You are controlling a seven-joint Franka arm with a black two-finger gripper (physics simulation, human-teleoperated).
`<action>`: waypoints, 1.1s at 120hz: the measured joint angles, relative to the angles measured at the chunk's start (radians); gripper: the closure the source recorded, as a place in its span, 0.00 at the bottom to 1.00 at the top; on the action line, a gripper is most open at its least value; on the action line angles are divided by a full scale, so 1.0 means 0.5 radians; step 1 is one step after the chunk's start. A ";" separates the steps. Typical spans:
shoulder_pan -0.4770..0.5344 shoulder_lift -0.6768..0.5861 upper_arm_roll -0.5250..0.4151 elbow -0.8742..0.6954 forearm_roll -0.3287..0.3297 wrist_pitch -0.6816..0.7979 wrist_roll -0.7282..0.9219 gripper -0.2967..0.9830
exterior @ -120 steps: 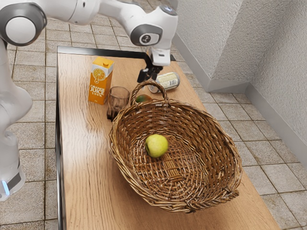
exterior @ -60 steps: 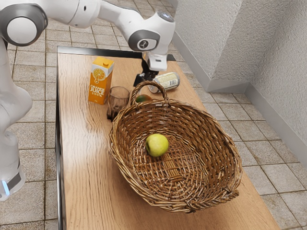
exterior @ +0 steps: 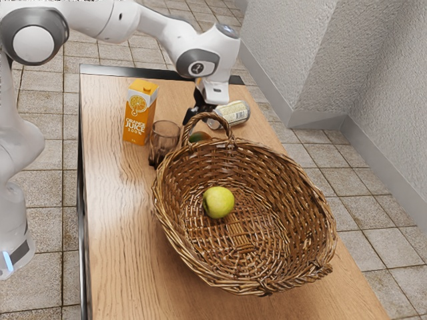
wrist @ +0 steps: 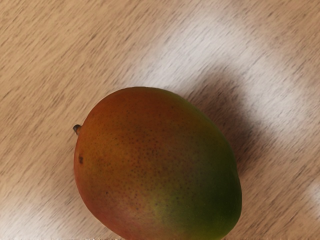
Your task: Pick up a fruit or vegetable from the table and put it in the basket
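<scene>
Behind the basket's handle, the black gripper (exterior: 194, 115) points down just above a red-green mango (exterior: 199, 137); the handle and rim hide part of both. How its fingers stand cannot be made out. In the wrist view the mango (wrist: 157, 165) lies large and close on the wooden table (wrist: 45, 55), its stem to one side. The wicker basket (exterior: 303, 180) holds a yellow-green apple (exterior: 218, 202) on its bottom.
An orange juice carton (exterior: 140, 112) stands upright toward the exterior view's left. Between it and the basket is a brown glass (exterior: 164, 139). A can (exterior: 231, 115) lies on its side close to the gripper.
My gripper has come down and shifted slightly toward the exterior view's left, nearer the mango. The basket, apple, carton, glass and can have stayed where they were.
</scene>
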 joint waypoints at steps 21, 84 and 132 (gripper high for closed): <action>-0.005 0.014 0.001 -0.001 0.000 0.009 -0.003 0.23; -0.003 0.042 0.014 -0.020 0.000 0.031 -0.008 0.23; 0.022 0.099 0.017 -0.027 -0.035 0.060 0.003 0.23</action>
